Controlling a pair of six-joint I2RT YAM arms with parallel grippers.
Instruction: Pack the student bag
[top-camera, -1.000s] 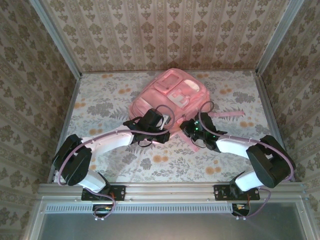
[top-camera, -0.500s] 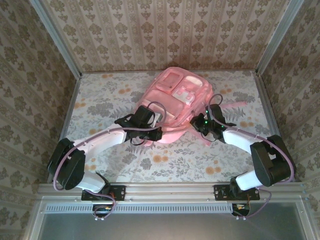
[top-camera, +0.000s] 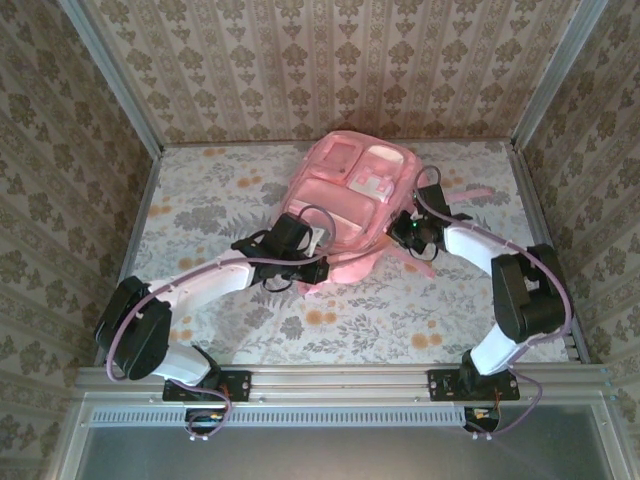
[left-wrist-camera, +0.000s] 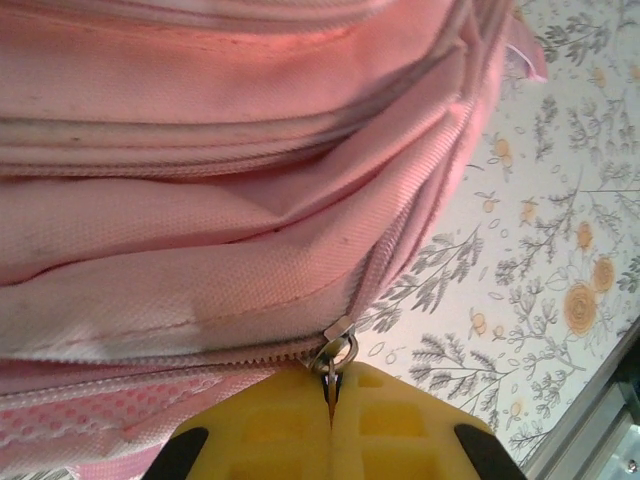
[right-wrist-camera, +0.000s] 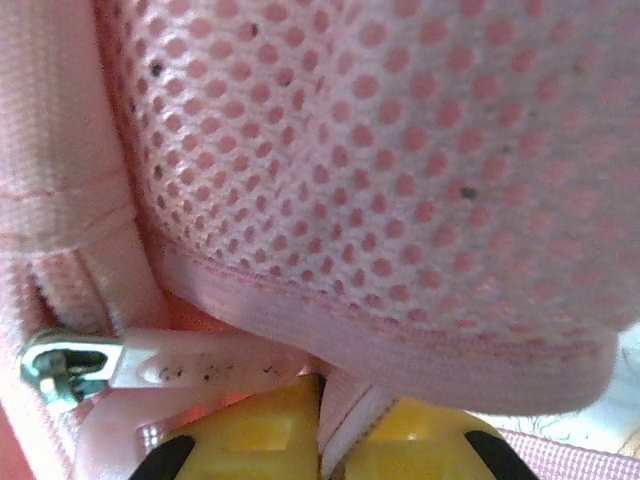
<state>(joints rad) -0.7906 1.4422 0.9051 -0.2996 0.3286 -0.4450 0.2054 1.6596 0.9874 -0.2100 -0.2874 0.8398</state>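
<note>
The student bag (top-camera: 345, 190), a large pink backpack with pale front pockets, lies at the far middle of the table. My left gripper (top-camera: 318, 262) is at its near edge. In the left wrist view this left gripper (left-wrist-camera: 331, 392) is shut on the metal zipper pull (left-wrist-camera: 335, 358) of the student bag (left-wrist-camera: 200, 200). My right gripper (top-camera: 398, 232) is at the bag's right side. Its yellow fingers (right-wrist-camera: 270, 425) are shut on a pink fabric edge (right-wrist-camera: 345, 425) under the mesh panel (right-wrist-camera: 400, 160). A white zipper tab (right-wrist-camera: 200, 362) lies just left of them.
A floral cloth (top-camera: 210, 205) covers the table. Patterned walls with metal corner posts (top-camera: 112, 85) close in three sides. A pink strap (top-camera: 470, 195) trails from the bag towards the right wall. There is bare cloth to the left of the bag and in front of it.
The bag has turned a little. The right gripper moved farther back and right with it. The left arm barely moved, still holding the zipper pull.
</note>
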